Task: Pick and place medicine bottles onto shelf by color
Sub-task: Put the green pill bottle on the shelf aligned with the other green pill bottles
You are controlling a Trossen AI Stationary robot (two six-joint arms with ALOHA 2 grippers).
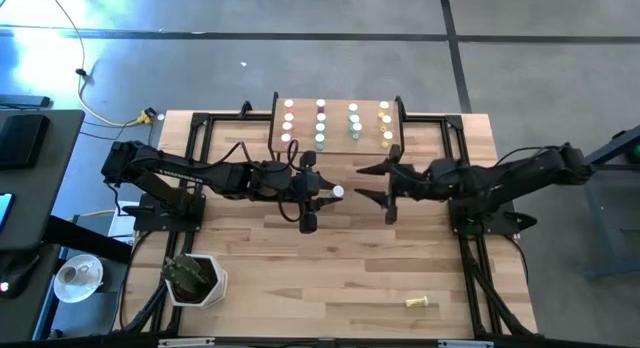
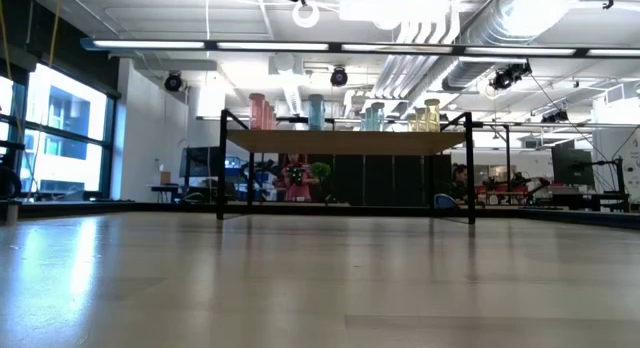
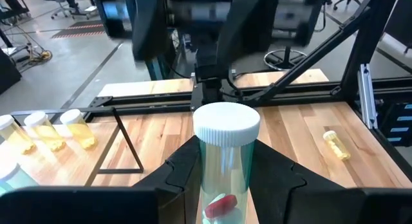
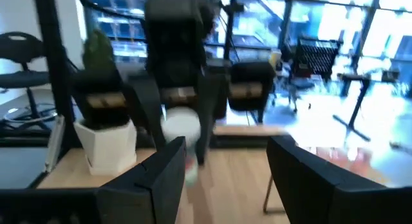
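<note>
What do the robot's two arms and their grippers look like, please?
Both arms are dark, jointed links with black cables along them. The left gripper and right gripper each carry two dark, blocky fingers with angular, stepped inner faces. No markings are legible.

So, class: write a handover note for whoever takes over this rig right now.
Left claw: shut on a clear green-tinted white-capped bottle, mid-table.
Right claw: open, empty, facing it.
Small light-wood shelf on black legs: four colour-sorted columns of bottles, red, blue, green, yellow.
One small yellow bottle lies on the tabletop near the front.
Left: shelve the held bottle, then the yellow one.
</note>
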